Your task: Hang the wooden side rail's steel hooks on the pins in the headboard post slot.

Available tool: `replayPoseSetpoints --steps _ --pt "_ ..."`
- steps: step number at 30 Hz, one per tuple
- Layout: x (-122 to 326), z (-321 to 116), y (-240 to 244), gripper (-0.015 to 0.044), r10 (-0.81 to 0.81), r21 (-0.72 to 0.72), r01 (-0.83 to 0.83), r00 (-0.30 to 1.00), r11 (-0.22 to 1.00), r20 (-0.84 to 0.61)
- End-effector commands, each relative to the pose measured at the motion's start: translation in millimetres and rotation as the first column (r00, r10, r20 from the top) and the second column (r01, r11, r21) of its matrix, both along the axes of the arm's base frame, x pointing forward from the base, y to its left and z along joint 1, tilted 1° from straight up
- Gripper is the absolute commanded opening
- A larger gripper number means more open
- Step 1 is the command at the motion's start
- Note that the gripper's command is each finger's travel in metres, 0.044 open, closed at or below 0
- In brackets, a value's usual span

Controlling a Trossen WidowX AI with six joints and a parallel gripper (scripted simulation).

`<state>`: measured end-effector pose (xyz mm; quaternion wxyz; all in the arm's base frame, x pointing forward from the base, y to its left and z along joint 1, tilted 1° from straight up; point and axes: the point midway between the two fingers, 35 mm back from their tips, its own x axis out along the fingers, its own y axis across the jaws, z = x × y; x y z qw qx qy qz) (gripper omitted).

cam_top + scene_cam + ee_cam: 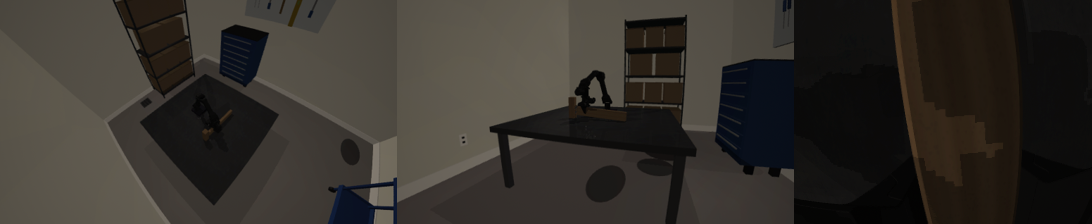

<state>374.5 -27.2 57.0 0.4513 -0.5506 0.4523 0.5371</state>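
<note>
The wooden post stands upright on the dark table. The wooden rail lies lengthwise away from it. Its near end is right beside the post's slot side, and its far end is low at the table top in the exterior view. My gripper is shut on the rail near the post end, reaching down over it from above. In the wrist view the rail runs between the dark fingers. The hooks and pins are too small and dark to make out, so their contact cannot be told.
The dark table carries the arm's base, behind the rail in the exterior view. A shelf with boxes and a blue drawer cabinet stand off the table. A blue cart is at the lower right.
</note>
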Motion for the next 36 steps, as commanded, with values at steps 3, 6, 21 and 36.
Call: replayPoseSetpoints --steps 3,6,21,36 --pt "0.3 1.5 -2.4 0.0 -0.001 -0.003 0.001 1.0 1.0 0.006" --pt "0.0 1.8 -2.8 0.0 -0.001 -0.003 0.001 1.0 1.0 0.006" --pt "1.1 3.1 -3.9 0.0 -0.001 -0.003 0.001 1.0 1.0 0.006" --pt "2.6 3.7 -4.9 0.0 -0.001 -0.004 0.001 1.0 1.0 0.006"
